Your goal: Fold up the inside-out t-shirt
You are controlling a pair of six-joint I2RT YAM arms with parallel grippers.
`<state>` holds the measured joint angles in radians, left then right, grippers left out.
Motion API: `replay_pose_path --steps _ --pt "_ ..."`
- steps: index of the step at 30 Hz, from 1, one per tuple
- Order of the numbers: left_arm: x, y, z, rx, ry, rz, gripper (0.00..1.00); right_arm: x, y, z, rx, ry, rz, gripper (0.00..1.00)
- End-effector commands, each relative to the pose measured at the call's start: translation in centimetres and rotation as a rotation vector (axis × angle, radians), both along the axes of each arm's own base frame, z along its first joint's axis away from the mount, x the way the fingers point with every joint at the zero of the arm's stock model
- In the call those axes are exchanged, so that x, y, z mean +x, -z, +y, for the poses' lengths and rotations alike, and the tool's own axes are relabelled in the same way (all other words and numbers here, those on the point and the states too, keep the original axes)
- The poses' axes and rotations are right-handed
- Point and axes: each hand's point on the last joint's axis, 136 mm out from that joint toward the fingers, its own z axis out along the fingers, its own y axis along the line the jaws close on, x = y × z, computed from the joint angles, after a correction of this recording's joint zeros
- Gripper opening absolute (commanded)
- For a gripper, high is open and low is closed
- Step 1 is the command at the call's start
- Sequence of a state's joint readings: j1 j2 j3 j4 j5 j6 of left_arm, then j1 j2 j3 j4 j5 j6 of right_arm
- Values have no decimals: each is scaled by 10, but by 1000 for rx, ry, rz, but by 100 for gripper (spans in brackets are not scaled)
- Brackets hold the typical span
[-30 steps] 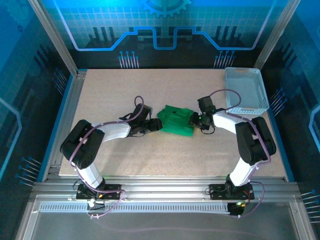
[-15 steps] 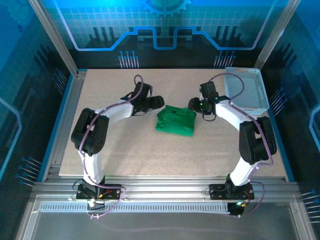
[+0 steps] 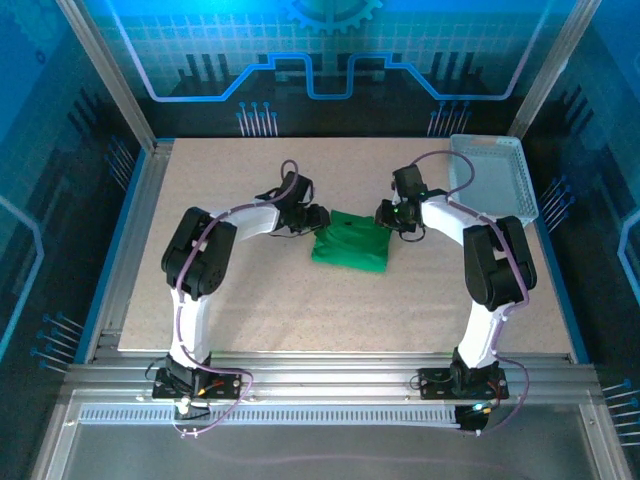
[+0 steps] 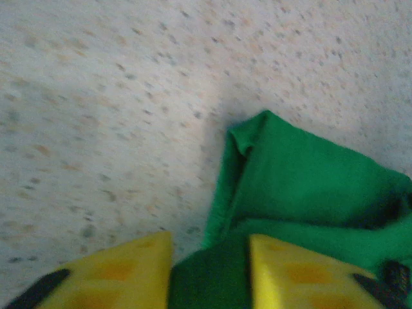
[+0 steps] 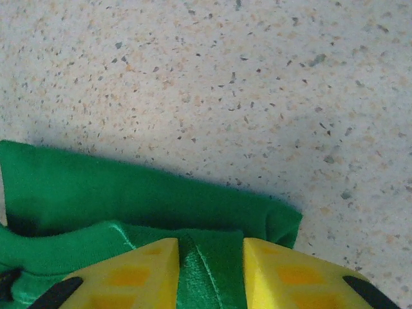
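Where the t-shirt [image 3: 352,246] is lying: it is sitting as a small, bunched green bundle on the speckled table [image 3: 280,300], about midway across and in the far half.
Left gripper [image 3: 318,218]: it is bearing down on the bundle's far left corner, with its arm bending in from the left.
Left fingers [image 4: 122,270]: the two yellow fingers are closing on a dark fold of the green cloth, which is filling the gap between them. Beyond them, a pointed flap of the shirt is lying flat on the table.
Right gripper [image 3: 386,214]: it is meeting the bundle's far right corner, with its arm curving in from the right.
Right fingers [image 5: 129,273]: they are closing on a ridged pleat of the cloth, and the shirt's folded edge is running across the table just ahead of them.
Basket [image 3: 488,178]: the white mesh basket is standing at the far right corner of the table, well apart from the shirt.
Shirt surface: soft creases are showing across the top. Whether a tag is showing, one cannot tell.
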<state>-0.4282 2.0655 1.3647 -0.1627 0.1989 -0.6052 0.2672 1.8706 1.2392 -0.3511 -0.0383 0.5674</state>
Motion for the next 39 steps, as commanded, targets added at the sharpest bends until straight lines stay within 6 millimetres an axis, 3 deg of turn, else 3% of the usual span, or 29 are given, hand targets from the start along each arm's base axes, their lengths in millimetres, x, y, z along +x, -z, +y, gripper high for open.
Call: replay_pose_path --steps 1,9,17,22,27,30,33,36,39 --pt "3 -15 -21 -75 46 -29 26 0 0 -1 4 0 10 22" --pt "8 -50 -23 -89 46 -123 1 -2 -12 -8 -23 20 -19 1" --pt "25 -91 -23 -95 36 -274 0 -21 -33 -29 -68 98 -81 0" --pt "38 -77 -31 -84 41 -251 5 -35 -27 -39 -77 158 -75 0" --pt "49 -41 -36 -40 52 -167 16 -43 0 -47 -99 208 5 0" --pt "54 -24 -36 1 66 -111 31 -43 12 -49 -99 222 43 0" --pt "55 -27 -30 46 66 -104 52 -43 12 -49 -97 218 45 2" --pt "54 -41 -12 103 23 -116 67 -45 3 -53 -115 215 36 15" --pt "42 -57 15 205 -42 -126 74 -51 -6 -56 -118 207 20 31"
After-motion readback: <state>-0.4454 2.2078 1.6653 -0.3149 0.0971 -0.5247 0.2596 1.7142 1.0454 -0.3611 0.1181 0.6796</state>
